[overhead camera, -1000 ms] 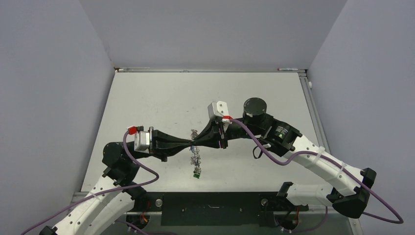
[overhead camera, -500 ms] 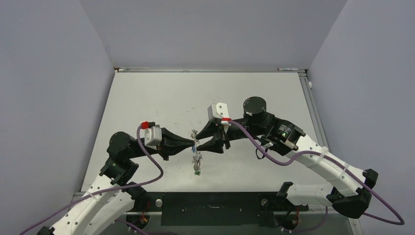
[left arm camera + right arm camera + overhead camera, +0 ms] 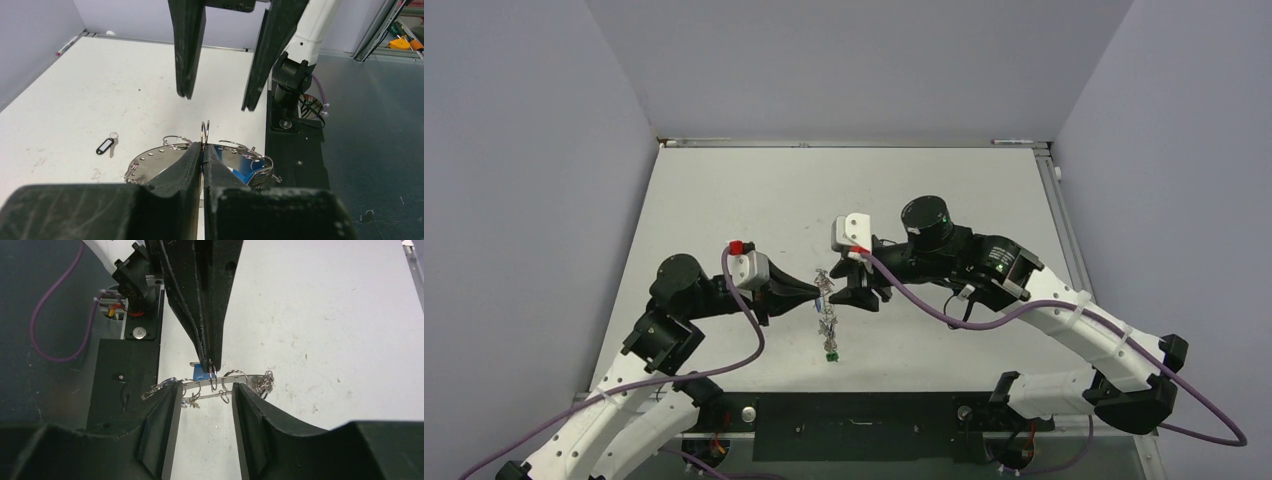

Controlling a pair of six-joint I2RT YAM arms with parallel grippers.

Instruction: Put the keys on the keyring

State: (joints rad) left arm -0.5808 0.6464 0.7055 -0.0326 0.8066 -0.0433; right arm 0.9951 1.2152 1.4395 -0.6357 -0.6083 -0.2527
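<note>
Black-headed key (image 3: 106, 145) lies alone on the table (image 3: 75, 100), a thing only the left wrist camera catches. Left gripper (image 3: 817, 290) has its jaws pressed together on 1 small wire loop (image 3: 205, 131) rising from the keyring (image 3: 150, 159), which shows there as a flat disc just under the fingers. The right wrist camera shows that keyring edge-on, a blue key head (image 3: 201, 374) behind it. From above, keys (image 3: 828, 325) hang in a string below both grippers. Right gripper (image 3: 202, 390) has its jaws spread, both fingers on the same side of the keyring.
</note>
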